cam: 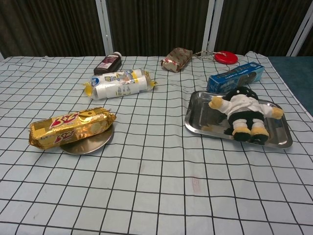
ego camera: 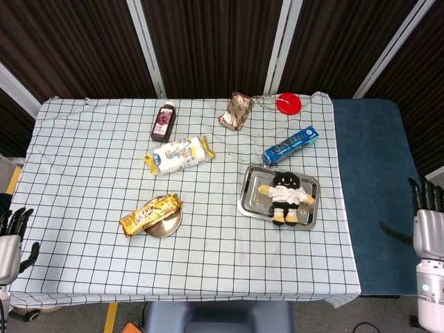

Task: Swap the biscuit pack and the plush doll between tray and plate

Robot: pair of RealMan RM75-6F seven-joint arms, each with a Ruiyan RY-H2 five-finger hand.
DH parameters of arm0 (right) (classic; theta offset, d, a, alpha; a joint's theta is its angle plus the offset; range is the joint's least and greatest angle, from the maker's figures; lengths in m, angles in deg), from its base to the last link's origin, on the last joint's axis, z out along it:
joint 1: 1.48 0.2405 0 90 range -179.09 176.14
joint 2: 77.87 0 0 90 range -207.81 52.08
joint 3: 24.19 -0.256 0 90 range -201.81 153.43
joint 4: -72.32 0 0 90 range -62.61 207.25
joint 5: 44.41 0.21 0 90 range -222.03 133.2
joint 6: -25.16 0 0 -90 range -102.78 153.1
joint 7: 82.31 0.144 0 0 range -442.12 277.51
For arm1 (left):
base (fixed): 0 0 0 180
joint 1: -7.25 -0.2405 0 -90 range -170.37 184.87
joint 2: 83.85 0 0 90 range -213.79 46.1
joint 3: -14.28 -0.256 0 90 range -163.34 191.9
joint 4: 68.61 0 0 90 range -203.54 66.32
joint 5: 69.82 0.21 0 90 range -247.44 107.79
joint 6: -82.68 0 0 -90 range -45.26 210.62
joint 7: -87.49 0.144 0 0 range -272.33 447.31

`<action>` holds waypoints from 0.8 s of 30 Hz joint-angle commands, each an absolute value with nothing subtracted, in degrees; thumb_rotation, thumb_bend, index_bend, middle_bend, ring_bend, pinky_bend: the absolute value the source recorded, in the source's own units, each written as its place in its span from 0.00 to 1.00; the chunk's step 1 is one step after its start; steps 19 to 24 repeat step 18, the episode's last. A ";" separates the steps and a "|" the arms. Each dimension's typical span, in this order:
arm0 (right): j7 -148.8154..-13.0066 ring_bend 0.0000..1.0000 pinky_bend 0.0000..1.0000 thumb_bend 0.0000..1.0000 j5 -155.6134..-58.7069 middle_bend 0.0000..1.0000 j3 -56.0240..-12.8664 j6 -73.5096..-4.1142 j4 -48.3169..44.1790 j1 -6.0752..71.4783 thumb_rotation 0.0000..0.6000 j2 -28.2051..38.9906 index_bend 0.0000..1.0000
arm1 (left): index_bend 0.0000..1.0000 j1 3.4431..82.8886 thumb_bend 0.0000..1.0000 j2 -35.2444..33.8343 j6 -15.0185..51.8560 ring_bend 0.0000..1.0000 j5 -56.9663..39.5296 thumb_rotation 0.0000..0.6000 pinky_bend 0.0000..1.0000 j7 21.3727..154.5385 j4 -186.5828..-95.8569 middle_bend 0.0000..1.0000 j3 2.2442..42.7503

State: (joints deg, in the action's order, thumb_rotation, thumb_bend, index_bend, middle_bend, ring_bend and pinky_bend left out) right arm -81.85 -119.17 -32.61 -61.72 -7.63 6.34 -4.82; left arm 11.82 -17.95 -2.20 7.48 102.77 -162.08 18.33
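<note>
My left hand hangs off the left edge of the tabletop, low in the head view, fingers pointing up and a little apart, holding nothing; the chest view does not show it. On the checked cloth, the gold biscuit pack lies across the small round plate, overhanging it on the left side, and from the chest view the pack covers most of the plate. Behind it lies a white and yellow wrapped roll, and further back a dark bottle on its side. Toward the far middle sits a crumpled brown packet, with a red disc just to its right near the back edge. A blue box lies at an angle just behind the steel tray. The plush doll, black with a white shirt and yellow paws, lies on its back inside the tray, feet toward me; in the chest view the doll fills the right half of the tray. My right hand is well off the tabletop over the blue surface at the right edge, fingers up and loosely apart, with nothing in it.
</note>
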 commanded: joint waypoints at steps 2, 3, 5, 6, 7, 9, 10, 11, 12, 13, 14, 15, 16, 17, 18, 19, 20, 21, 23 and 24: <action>-81.94 0.00 0.04 0.06 -119.01 0.00 -32.16 -57.61 -5.99 7.69 1.00 -4.68 0.00 | 0.11 11.94 0.46 -17.79 -1.85 0.05 7.33 1.00 0.22 102.89 -161.95 0.10 18.31; -82.33 0.00 0.04 0.06 -119.41 0.00 -32.12 -57.68 -5.43 7.80 1.00 -4.36 0.00 | 0.11 11.99 0.45 -17.71 -1.83 0.05 7.43 1.00 0.22 103.02 -161.82 0.10 18.29; -82.46 0.00 0.04 0.06 -120.52 0.00 -31.92 -58.17 -4.54 7.84 1.00 -3.84 0.00 | 0.10 12.04 0.45 -17.56 -1.77 0.05 7.51 1.00 0.22 103.18 -161.61 0.10 18.26; -82.22 0.00 0.04 0.06 -121.06 0.00 -31.80 -58.38 -4.25 7.82 1.00 -3.69 0.00 | 0.10 12.07 0.45 -17.52 -1.73 0.05 7.45 1.00 0.22 103.22 -161.54 0.10 18.29; -81.89 0.00 0.04 0.06 -121.59 0.00 -31.67 -58.56 -3.99 7.80 1.00 -3.58 0.00 | 0.11 12.08 0.45 -17.47 -1.69 0.05 7.39 1.00 0.22 103.26 -161.49 0.10 18.32; -81.15 0.00 0.04 0.06 -122.85 0.00 -31.29 -58.93 -3.47 7.73 1.00 -3.40 0.00 | 0.11 12.08 0.45 -17.34 -1.62 0.05 7.21 1.00 0.22 103.41 -161.34 0.10 18.35; -80.93 0.00 0.04 0.06 -123.30 0.00 -31.17 -59.12 -3.28 7.69 1.00 -3.30 0.00 | 0.11 12.11 0.45 -17.30 -1.54 0.05 7.13 1.00 0.22 103.48 -161.28 0.10 18.36; -80.82 0.00 0.04 0.06 -123.67 0.00 -31.09 -59.33 -3.10 7.63 1.00 -3.18 0.00 | 0.11 12.11 0.45 -17.27 -1.49 0.05 7.07 1.00 0.22 103.50 -161.24 0.10 18.36; -80.75 0.00 0.04 0.06 -124.09 0.00 -31.02 -59.56 -2.88 7.60 1.00 -3.02 0.00 | 0.11 12.12 0.45 -17.24 -1.43 0.05 7.02 1.00 0.22 103.53 -161.19 0.10 18.35; -80.66 0.00 0.04 0.06 -124.38 0.00 -30.99 -59.68 -2.72 7.59 1.00 -2.91 0.00 | 0.11 12.14 0.45 -17.22 -1.34 0.05 6.98 1.00 0.22 103.55 -161.14 0.10 18.35; -80.49 0.00 0.04 0.06 -124.65 0.00 -30.97 -59.75 -2.56 7.59 1.00 -2.79 0.00 | 0.11 12.15 0.45 -17.22 -1.27 0.05 6.91 1.00 0.22 103.53 -161.09 0.10 18.37; -80.37 0.00 0.04 0.06 -124.78 0.00 -30.97 -59.70 -2.47 7.60 1.00 -2.74 0.00 | 0.11 12.16 0.45 -17.20 -1.21 0.05 6.81 1.00 0.22 103.55 -161.03 0.10 18.39; -80.26 0.00 0.04 0.06 -124.89 0.00 -30.97 -59.64 -2.42 7.61 1.00 -2.74 0.00 | 0.11 12.18 0.45 -17.20 -1.14 0.05 6.70 1.00 0.22 103.61 -160.98 0.10 18.42; -80.18 0.00 0.04 0.06 -124.97 0.00 -30.98 -59.56 -2.39 7.63 1.00 -2.76 0.00 | 0.11 12.19 0.45 -17.20 -1.10 0.05 6.61 1.00 0.22 103.65 -160.97 0.10 18.45; -80.11 0.00 0.04 0.06 -125.02 0.00 -31.02 -59.48 -2.35 7.64 1.00 -2.76 0.00 | 0.11 12.19 0.45 -17.19 -1.06 0.05 6.49 1.00 0.22 103.70 -160.98 0.10 18.49; -80.11 0.00 0.04 0.06 -125.02 0.00 -31.02 -59.48 -2.35 7.64 1.00 -2.76 0.00 | 0.11 12.19 0.45 -17.19 -1.06 0.05 6.49 1.00 0.22 103.70 -160.98 0.10 18.49; -80.11 0.00 0.04 0.06 -125.02 0.00 -31.02 -59.48 -2.35 7.64 1.00 -2.76 0.00 | 0.11 12.19 0.45 -17.19 -1.06 0.05 6.49 1.00 0.22 103.70 -160.98 0.10 18.49; -80.11 0.00 0.04 0.06 -125.02 0.00 -31.02 -59.48 -2.35 7.64 1.00 -2.76 0.00 | 0.11 12.19 0.45 -17.19 -1.06 0.05 6.49 1.00 0.22 103.70 -160.98 0.10 18.49; -80.11 0.00 0.04 0.06 -125.02 0.00 -31.02 -59.48 -2.35 7.64 1.00 -2.76 0.00 | 0.11 12.19 0.45 -17.19 -1.06 0.05 6.49 1.00 0.22 103.70 -160.98 0.10 18.49; -80.11 0.00 0.04 0.06 -125.02 0.00 -31.02 -59.48 -2.35 7.64 1.00 -2.76 0.00 | 0.11 12.19 0.45 -17.19 -1.06 0.05 6.49 1.00 0.22 103.70 -160.98 0.10 18.49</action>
